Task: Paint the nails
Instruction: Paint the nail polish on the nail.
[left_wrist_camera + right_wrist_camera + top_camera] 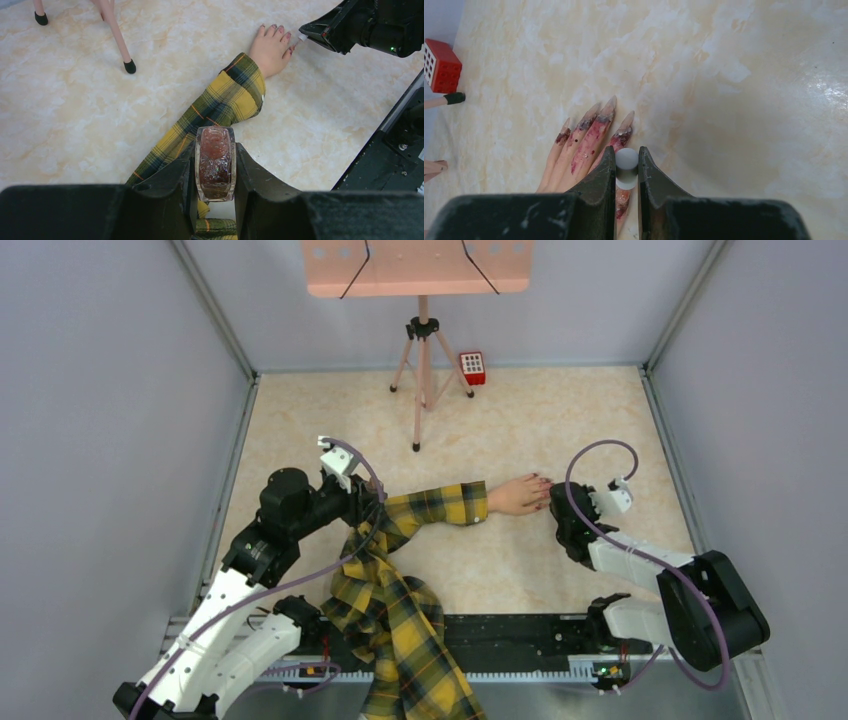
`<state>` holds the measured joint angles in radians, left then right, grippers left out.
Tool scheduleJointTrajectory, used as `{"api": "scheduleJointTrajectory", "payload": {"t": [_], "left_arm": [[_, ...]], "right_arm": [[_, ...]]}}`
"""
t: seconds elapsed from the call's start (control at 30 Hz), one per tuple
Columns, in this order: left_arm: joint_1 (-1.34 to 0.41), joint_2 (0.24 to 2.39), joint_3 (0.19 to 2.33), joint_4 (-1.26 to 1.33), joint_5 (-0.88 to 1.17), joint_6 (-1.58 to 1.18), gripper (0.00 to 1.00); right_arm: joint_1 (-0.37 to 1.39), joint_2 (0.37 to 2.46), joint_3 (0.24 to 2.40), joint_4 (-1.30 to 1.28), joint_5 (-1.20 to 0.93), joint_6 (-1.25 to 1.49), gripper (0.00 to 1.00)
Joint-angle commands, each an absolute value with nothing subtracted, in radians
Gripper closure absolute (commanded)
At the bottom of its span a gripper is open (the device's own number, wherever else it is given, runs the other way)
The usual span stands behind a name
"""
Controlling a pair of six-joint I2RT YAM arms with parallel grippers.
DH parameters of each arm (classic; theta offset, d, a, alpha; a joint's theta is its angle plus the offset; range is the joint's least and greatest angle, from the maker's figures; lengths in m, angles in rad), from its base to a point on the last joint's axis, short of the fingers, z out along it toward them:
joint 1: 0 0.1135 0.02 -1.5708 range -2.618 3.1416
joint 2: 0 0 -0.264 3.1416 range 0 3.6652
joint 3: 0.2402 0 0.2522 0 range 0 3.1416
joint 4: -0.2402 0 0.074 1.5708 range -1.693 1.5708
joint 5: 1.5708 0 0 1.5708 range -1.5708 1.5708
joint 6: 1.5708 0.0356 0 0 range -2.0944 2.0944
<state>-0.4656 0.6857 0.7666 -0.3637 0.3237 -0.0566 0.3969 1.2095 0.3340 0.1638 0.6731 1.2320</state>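
Observation:
A pale mannequin hand [517, 496] in a yellow-black plaid sleeve [440, 505] lies flat on the marble tabletop, fingers pointing right. Its nails [594, 119] and fingers are smeared with dark red glittery polish. My right gripper [626, 157] is shut on a white brush cap [626, 165] just above the nearest finger. In the left wrist view the brush tip [302, 38] touches the fingertips [287, 40]. My left gripper [215, 150] is shut on a clear glass polish bottle [215, 162] of red glitter polish, held over the sleeve near the elbow.
A pink tripod [423, 360] carrying a pink board [415, 265] stands at the back centre. Beside it sits a small red keypad box [472, 368]. A black rail [520, 635] runs along the near edge, with loose plaid cloth [400, 640] draped over it. Grey walls close in both sides.

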Motion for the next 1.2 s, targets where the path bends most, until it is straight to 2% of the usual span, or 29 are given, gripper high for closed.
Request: {"api": "scheduleJointTrajectory", "payload": {"t": [0.0, 1.17], "left_arm": [[-0.463, 0.681, 0.789, -0.325, 0.321, -0.058, 1.00], [-0.463, 0.678, 0.789, -0.325, 0.316, -0.056, 1.00]], "right_arm": [[0.408, 1.197, 0.338, 0.182, 0.713, 1.233, 1.00], [0.407, 1.237, 0.364, 0.215, 0.763, 1.220, 1.00]]}}
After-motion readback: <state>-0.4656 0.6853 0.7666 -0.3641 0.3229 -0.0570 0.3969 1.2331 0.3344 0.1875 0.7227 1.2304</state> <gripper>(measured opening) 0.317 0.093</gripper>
